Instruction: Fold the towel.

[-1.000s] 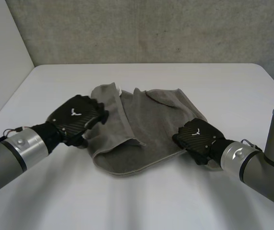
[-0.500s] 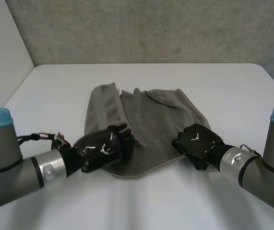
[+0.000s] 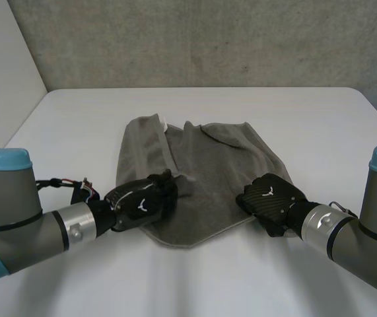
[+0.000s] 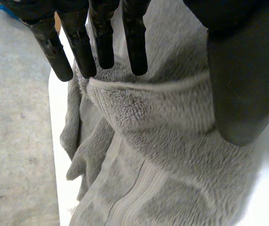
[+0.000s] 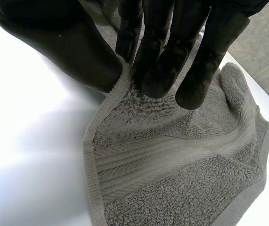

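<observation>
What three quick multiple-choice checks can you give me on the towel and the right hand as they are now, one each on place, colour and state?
1. Where on the towel is the right hand?
A) its far edge
B) its near right corner
C) not on it at all

2. What colour is the towel?
A) grey
B) blue
C) white

3. What is the right hand doing?
A) lying flat and open
B) pinching the towel's hem
C) curled shut on nothing

Answers:
1 B: the head view shows the hand at the near right corner.
2 A: the towel is grey against the white table.
3 B: in the right wrist view the hem sits between the thumb and the fingers.
</observation>
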`<action>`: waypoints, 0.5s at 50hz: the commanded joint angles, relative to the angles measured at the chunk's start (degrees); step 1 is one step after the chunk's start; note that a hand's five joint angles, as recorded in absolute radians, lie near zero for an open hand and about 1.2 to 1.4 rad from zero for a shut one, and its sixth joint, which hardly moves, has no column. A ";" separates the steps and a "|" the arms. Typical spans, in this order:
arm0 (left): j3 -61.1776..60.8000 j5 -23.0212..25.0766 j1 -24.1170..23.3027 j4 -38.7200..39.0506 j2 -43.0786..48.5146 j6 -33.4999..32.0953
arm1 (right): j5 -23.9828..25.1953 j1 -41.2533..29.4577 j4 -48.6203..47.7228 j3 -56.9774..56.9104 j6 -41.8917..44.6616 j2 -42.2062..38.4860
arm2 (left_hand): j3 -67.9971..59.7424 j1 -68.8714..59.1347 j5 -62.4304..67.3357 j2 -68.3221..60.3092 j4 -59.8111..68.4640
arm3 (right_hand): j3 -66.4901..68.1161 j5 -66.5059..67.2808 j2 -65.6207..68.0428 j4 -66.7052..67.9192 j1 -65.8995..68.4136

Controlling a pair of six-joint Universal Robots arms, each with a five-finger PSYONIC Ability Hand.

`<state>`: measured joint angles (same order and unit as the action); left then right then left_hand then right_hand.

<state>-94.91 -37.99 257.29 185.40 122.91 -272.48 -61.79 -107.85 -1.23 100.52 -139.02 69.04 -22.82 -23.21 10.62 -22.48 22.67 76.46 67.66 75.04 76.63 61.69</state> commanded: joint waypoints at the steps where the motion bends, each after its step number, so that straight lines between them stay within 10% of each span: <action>1: 1.66 -0.95 -0.04 1.28 1.28 0.37 | 0.00 0.01 0.00 -0.06 -0.02 -0.04 | 2.01 2.40 0.19 1.67 -1.86 | 3.54 2.34 4.96 3.37 18.31; 14: 5.00 -3.06 -0.04 1.36 2.86 0.99 | 0.00 0.01 -0.09 -0.15 -0.11 -0.22 | -3.54 -3.15 5.74 -3.88 3.69 | 3.54 2.34 4.96 3.37 18.31; 25: 5.00 -5.43 -0.13 0.75 3.91 3.10 | 0.00 0.80 0.18 -2.17 -8.02 -0.04 | -57.17 -56.79 59.38 -57.52 57.33 | 3.54 2.34 4.96 3.37 18.31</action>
<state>-89.68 -42.31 257.19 186.60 126.70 -269.97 -61.81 -107.64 -1.35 99.85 -141.29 68.83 -69.99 -70.14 60.38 -71.09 70.51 76.46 67.67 75.04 76.63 61.69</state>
